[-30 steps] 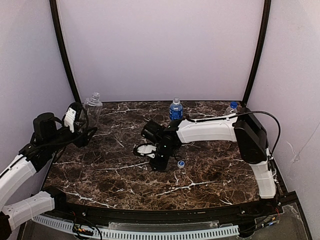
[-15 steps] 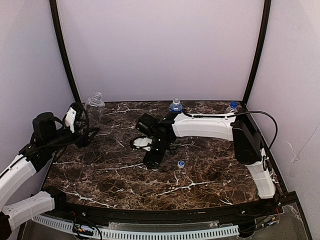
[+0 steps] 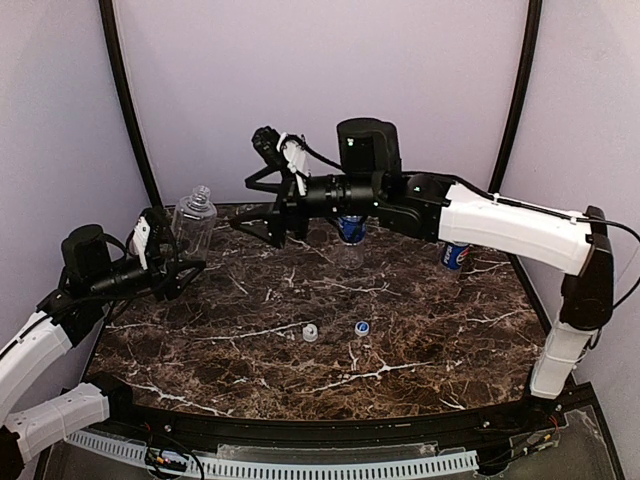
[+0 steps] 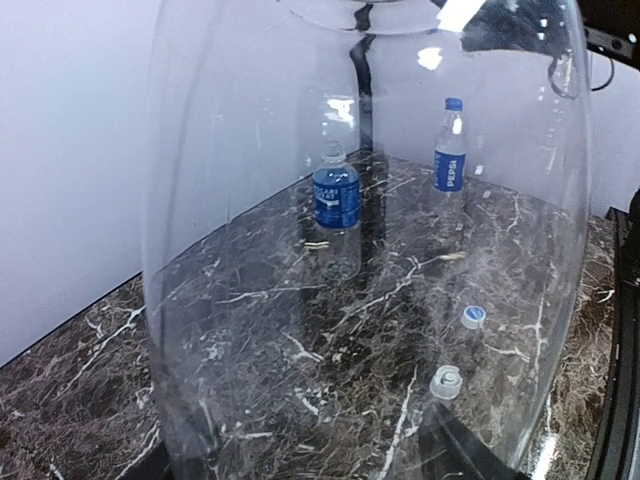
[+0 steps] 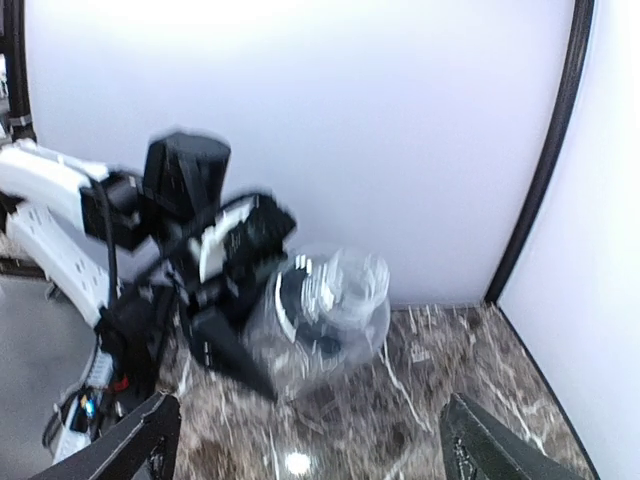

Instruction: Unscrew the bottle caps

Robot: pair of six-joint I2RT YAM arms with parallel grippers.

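Note:
My left gripper is shut on the clear unlabelled bottle, which stands upright at the back left with an open neck and fills the left wrist view. My right gripper hangs open and empty high above the table, pointing at that bottle. A white cap and a blue cap lie loose mid-table. The blue-label bottle stands capless behind my right arm. The Pepsi bottle at the right wears a blue cap.
The marble table is enclosed by pale walls with black corner posts. My right arm stretches across the back half, above the two labelled bottles.
My right gripper opened, left the white cap on the table, then rose and swung back-left toward the held bottle. The left arm and its bottle have barely moved.

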